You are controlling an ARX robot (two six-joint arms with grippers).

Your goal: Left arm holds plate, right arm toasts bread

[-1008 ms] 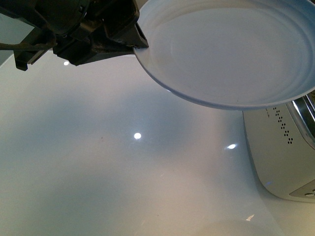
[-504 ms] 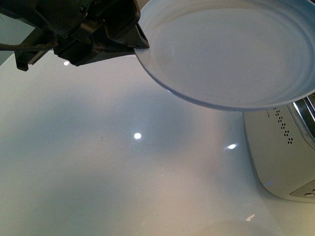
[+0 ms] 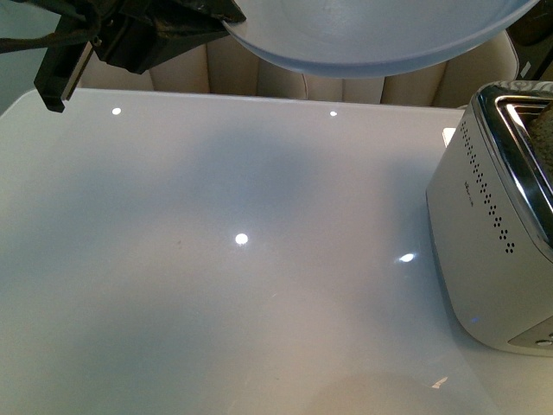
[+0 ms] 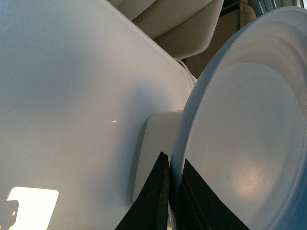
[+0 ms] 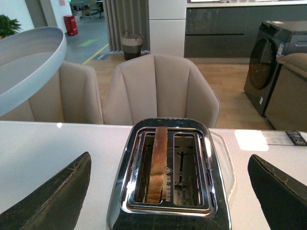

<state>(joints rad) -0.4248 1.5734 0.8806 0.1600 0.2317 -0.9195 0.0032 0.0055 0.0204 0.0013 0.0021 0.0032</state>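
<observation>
Pinching the plate (image 4: 240, 120) rim, left pincer (image 4: 173, 165); right pincer (image 5: 169, 159) wide apart, empty, above toaster (image 5: 122, 191) with bread (image 5: 157, 165).

Pale blue-white plate (image 3: 371, 39), white toaster (image 3: 471, 233) with chrome top and dotted vent rows, tan brown-crusted bread (image 5: 157, 163), glossy white table (image 3: 216, 303)

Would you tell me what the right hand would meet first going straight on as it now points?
Most likely the toaster, around the bread standing in one slot; depth is hard to judge.
</observation>
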